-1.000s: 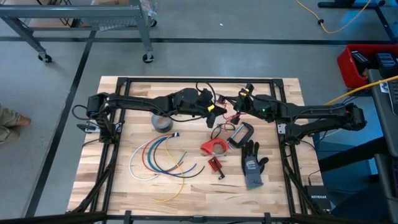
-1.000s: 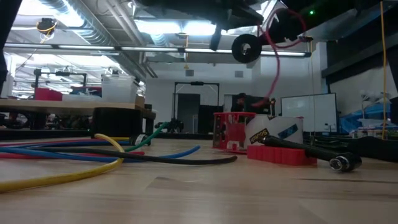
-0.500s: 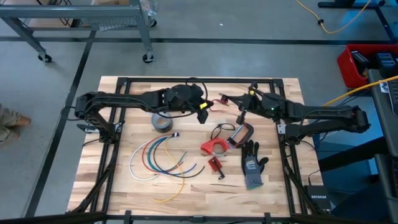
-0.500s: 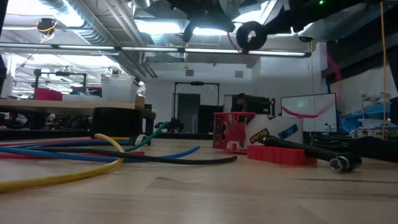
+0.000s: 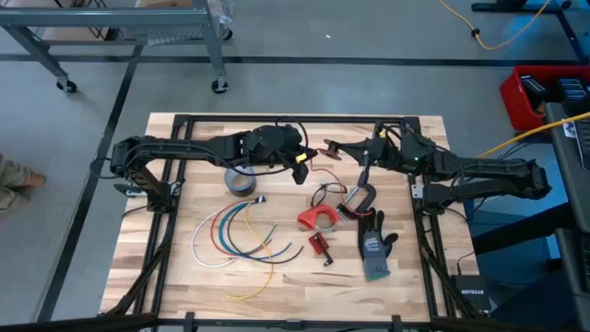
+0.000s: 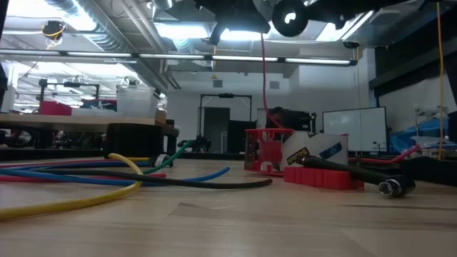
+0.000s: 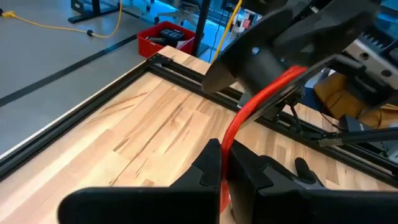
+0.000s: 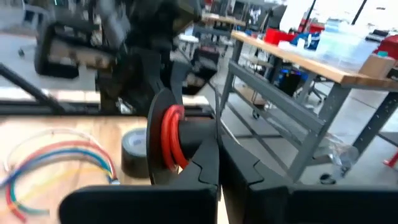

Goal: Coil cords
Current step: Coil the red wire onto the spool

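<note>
Both arms hang over the far half of the table (image 5: 166, 277), facing each other with a small gap between them. The left gripper (image 5: 301, 169) has its fingers pressed together on the red cord (image 7: 261, 102); from its wrist the cord runs out between the fingertips and up to the other arm's dark spool. The right gripper (image 5: 364, 168) is also closed, and its wrist view shows several red turns wound on that spool (image 8: 171, 138) just ahead of its fingers.

Below them the red cord drops to the table, looping (image 5: 324, 194) beside a black-and-white clamp (image 5: 358, 198) and a red tape dispenser (image 5: 315, 218). A grey glove (image 5: 373, 244) lies near the right edge, a small red part (image 5: 319, 243) in front of the dispenser, and the grey tape roll (image 5: 241, 182) directly under the left arm. The other cords (image 5: 240, 235), white, red, blue, green and yellow, lie curved on the near left part of the table, well apart from both grippers.

The near strip of the table is bare wood. A black frame (image 5: 277, 118) rims the far and side edges.

From table height the red cord shows as a thin line hanging straight down (image 6: 263, 78) from the grippers overhead, which the overhead view hides; the loose cords (image 6: 86, 182) fill the left foreground there.
</note>
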